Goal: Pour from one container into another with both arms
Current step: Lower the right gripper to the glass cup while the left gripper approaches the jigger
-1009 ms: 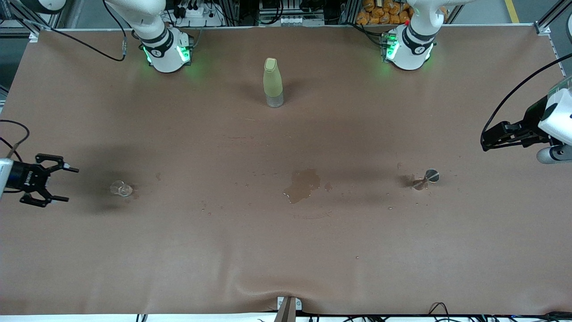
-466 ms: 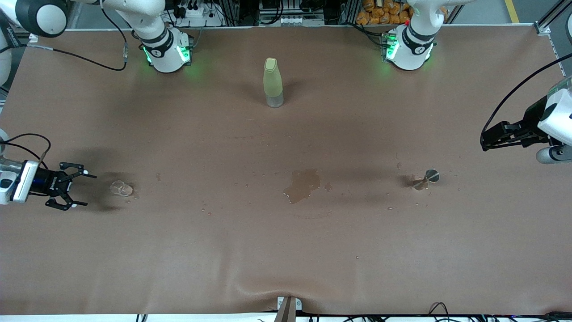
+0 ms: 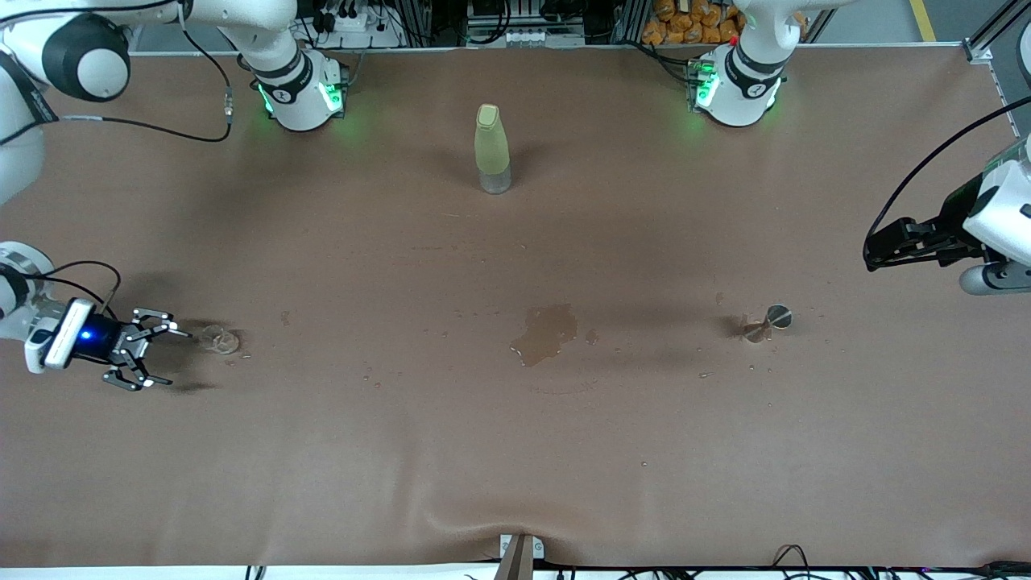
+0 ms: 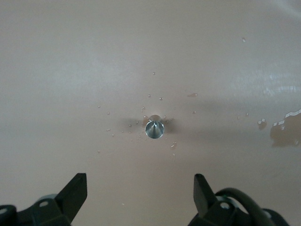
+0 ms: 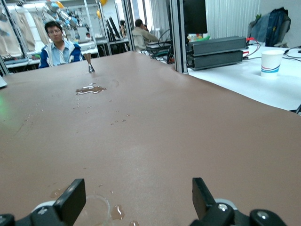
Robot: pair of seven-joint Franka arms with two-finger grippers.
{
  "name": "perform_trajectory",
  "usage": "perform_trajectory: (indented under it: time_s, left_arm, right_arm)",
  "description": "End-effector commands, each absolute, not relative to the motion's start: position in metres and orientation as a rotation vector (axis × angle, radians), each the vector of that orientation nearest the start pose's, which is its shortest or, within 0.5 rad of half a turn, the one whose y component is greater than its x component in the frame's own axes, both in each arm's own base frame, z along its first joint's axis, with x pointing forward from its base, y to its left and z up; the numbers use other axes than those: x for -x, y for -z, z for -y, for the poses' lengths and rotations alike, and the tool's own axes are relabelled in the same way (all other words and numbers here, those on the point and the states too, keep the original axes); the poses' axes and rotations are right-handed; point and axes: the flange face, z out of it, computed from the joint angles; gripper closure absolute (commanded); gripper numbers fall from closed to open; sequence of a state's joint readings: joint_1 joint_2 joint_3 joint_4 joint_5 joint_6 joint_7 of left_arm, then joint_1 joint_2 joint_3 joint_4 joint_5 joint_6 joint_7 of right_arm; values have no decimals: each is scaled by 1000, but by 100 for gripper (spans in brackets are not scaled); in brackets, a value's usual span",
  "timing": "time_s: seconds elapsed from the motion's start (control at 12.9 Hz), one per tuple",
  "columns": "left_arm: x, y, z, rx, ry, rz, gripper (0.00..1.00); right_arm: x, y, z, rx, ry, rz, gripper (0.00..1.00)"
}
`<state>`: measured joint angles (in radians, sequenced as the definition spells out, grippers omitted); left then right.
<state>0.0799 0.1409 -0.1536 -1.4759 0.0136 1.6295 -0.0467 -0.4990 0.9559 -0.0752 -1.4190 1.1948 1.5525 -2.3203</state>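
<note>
The tiny clear glass cup stands on the brown table toward the right arm's end. My right gripper is low beside it and open; the cup sits just off one finger, not between the two. The small silver metal cup stands toward the left arm's end, ringed by droplets. My left gripper hangs open above the table near that end, with the silver cup ahead of its fingers. Nothing is held.
A tall yellow-green bottle stands mid-table near the robots' bases. A wet puddle lies between the two cups, with scattered drops around it. A small puddle lies beside the glass cup.
My right gripper has come in from the table's end toward the glass cup and dropped lower, still open. The left gripper has barely shifted. Neither cup has moved.
</note>
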Motion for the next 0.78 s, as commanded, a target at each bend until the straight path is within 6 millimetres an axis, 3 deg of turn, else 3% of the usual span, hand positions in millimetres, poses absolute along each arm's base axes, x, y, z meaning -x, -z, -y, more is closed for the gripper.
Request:
perform_trajectory:
  time_s: [0.0,0.23,0.47,0.54,0.7]
  left_arm:
    - [-605,-589,0,3244,19,-330,0]
    - [-618,-551,-48,3302,18,-706,0]
    - [-635,-492,-68,3267,-22,-1128,0]
    - [-637,-473,-87,3296,5,-1219,0]
    - [-639,-449,-96,3187,95,-1630,0]
  right_arm:
    - [-610,-111,274,1594,1228,1184,0]
    - [-600,-111,281,1544,1242,1180,0]
    - [-595,-116,278,1483,1237,1166,0]
    - [-590,-114,279,1470,1220,1172,0]
    - [-582,-104,278,1462,1171,1227,0]
